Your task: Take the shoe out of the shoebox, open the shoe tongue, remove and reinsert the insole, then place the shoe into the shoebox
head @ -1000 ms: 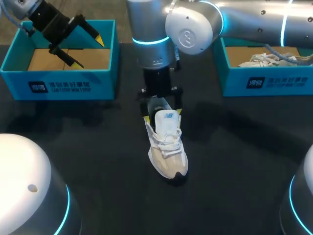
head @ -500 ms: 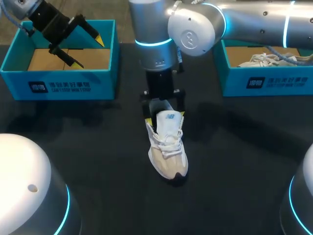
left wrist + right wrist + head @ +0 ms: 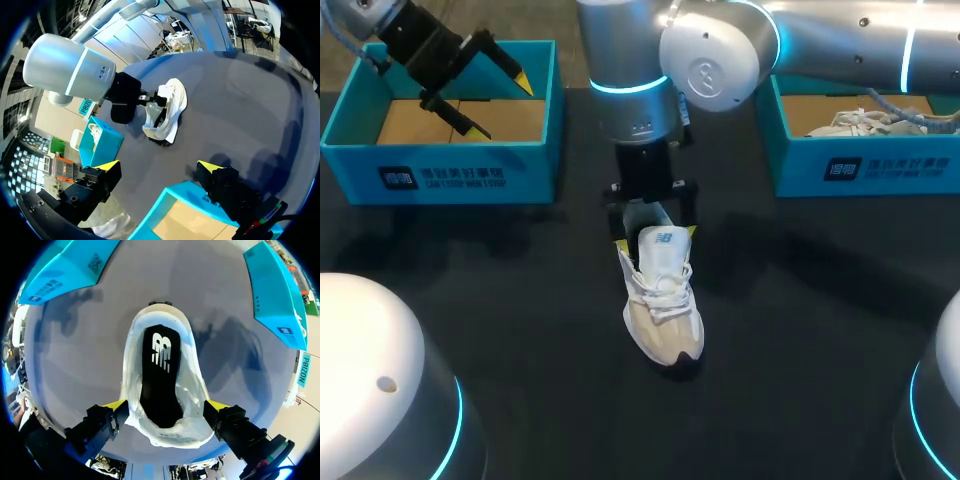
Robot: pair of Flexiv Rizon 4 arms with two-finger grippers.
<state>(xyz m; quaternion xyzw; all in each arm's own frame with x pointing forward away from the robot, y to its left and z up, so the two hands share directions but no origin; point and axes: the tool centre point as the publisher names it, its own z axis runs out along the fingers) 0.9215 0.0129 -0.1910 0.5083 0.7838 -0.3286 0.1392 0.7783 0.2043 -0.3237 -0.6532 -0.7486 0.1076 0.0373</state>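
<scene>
Right pincer point(image 3: 166, 405) nudged slightly sideways, open around heel of white shoe point(image 3: 662, 300): tongue point(image 3: 663, 245) raised, black insole point(image 3: 160, 375) showing; left pincer point(image 3: 159, 166) spread.

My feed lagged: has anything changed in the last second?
The right gripper, at the heel of the shoe, shifted slightly toward the robot's right. The shoe and the left gripper above the left shoebox stayed put.

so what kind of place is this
Likely a robot lab or test bench: a left arm and right arm reach over a black table holding a shoe, a blue shoebox and a second shoebox.
</scene>
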